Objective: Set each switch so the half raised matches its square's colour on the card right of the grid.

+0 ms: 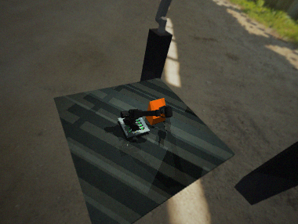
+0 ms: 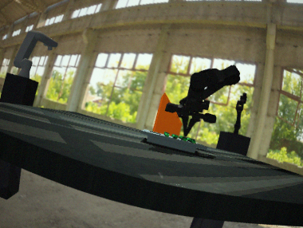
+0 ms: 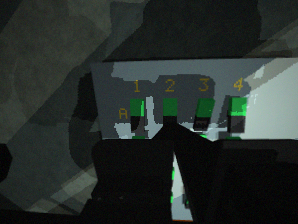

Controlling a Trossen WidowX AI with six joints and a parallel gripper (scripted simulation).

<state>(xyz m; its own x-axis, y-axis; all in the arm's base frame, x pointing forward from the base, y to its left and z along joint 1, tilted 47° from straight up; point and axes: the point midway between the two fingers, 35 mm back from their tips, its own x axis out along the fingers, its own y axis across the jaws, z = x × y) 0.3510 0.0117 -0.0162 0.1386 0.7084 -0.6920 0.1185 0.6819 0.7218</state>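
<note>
The gripper [image 3: 171, 131] is closed with nothing between its fingers, its tip at frame centre of the wrist view, just below switch A2 [image 3: 170, 107]. The switch panel [image 1: 133, 127] lies centre-left on the table [image 1: 118, 176], beside the orange block [image 1: 156, 111].

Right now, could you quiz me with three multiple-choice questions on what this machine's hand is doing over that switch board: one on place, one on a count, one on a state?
1. Where is the hand?
A. over the switch panel
B. beside the orange block
C. off the table

2. How many numbered columns show in the wrist view?
A. two
B. four
C. six

3. How do the hand's fingers stand?
A. wide apart
B. shut on a switch
C. shut, holding nothing

Answers: 1 A, its tip points down at the panel's far row; 2 B, the labels run 1 to 4; 3 C, the fingers meet in one point.
</note>
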